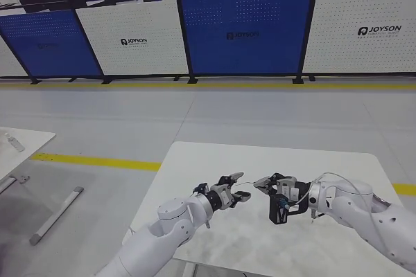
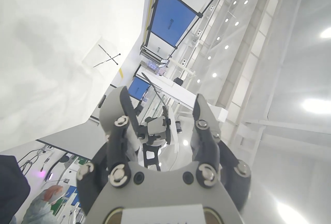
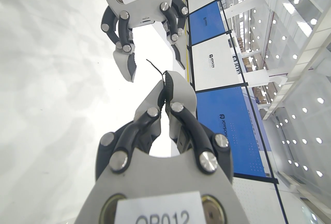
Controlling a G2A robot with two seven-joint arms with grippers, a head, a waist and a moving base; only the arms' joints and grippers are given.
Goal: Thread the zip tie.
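Item, nearest: right gripper (image 3: 165, 82), held above the near half of the white table (image 1: 263, 156), fingers pressed together on the zip tie (image 3: 154, 67). The tie is a thin black strip pinched edgewise between the two pads. A short, slightly bent free end sticks out beyond the fingertips, and the rest of it is hidden inside the grip. Item: left gripper (image 2: 160, 94), facing the right one tip to tip at about the same height above the table and just beside it, with its fingers spread wide and nothing between the pads. The tie's free end points into that gap, and in the right wrist view it touches neither finger. In the top view the tie shows as a fine line bridging the small space between the two grippers. Item: two thin black strips (image 2: 108, 58), crossed over one another, lying flat on the table near its edge, well apart from both grippers; too small to tell what they are. Item, farther off: grey floor with a yellow line (image 1: 90, 161) running past the table's far side. Item: a second white table (image 1: 28, 138) at the left edge of the top view, with a small clear bottle (image 1: 14, 143) on it. Item, farthest: a row of standing perforated panels, alternately blue (image 1: 246, 34) and white (image 1: 132, 38), set in black frames.
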